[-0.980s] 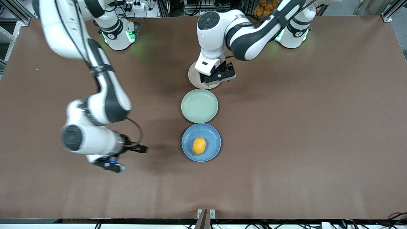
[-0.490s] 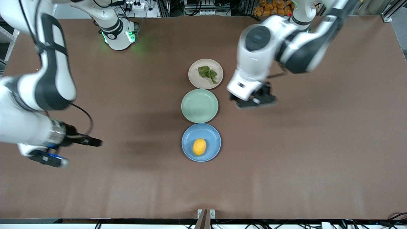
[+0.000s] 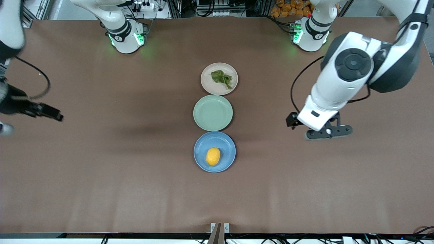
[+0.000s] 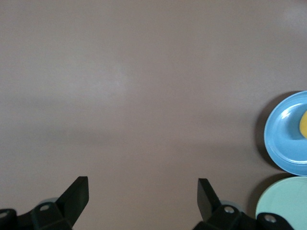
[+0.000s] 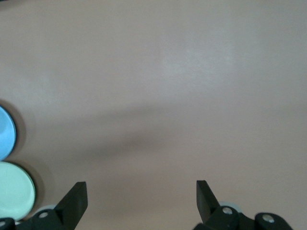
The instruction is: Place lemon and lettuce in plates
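Note:
The lemon lies in the blue plate, the plate nearest the front camera. The lettuce lies in the beige plate, the plate nearest the robots' bases. My left gripper is open and empty over bare table toward the left arm's end. In the left wrist view, the left gripper has its jaws wide apart, with the blue plate and a sliver of lemon at the edge. My right gripper is at the right arm's end of the table, open and empty in the right wrist view.
An empty pale green plate sits between the blue and beige plates. It also shows in the left wrist view and the right wrist view. The blue plate's edge shows in the right wrist view. The brown table is bare around both grippers.
My left gripper left the beige plate, uncovering the lettuce in it, and swung out toward the left arm's end. My right gripper drew away from the blue plate to the table's edge.

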Robot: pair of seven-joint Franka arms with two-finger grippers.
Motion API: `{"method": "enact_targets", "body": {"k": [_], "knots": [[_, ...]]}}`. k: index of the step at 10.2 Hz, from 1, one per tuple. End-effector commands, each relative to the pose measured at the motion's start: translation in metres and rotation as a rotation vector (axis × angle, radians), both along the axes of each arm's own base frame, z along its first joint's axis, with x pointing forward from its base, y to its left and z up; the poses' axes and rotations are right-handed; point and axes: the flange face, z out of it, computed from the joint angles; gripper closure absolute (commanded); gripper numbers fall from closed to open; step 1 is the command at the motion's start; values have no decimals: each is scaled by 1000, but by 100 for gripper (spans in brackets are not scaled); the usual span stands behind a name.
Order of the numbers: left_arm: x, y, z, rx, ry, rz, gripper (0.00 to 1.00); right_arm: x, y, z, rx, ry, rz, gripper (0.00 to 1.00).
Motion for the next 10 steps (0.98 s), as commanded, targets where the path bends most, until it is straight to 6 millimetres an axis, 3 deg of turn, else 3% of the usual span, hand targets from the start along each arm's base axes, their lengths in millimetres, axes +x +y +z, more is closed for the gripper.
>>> {"method": "enact_targets", "body": {"k": [1,2,3,4,5,9,10], "knots": [[-2,30,33,-3,-9,-85,0,-26,-26,13,-8,6,66,0],[1,50,37,0,-5,-63,0,-27,-29,15,-7,1,103,0],[-3,64,53,-12,-3,-90,0,-27,-23,21,-13,-20,127,0],[-1,93,65,-55,-1,-95,0,-26,-19,21,-17,-22,135,0],[0,122,65,-101,27,-90,0,-24,3,25,-53,-34,180,0],[-14,137,90,-94,27,-95,0,-24,28,26,-91,-21,141,0],[-17,140,93,-93,33,-90,0,-25,18,25,-91,-14,130,0]]}}
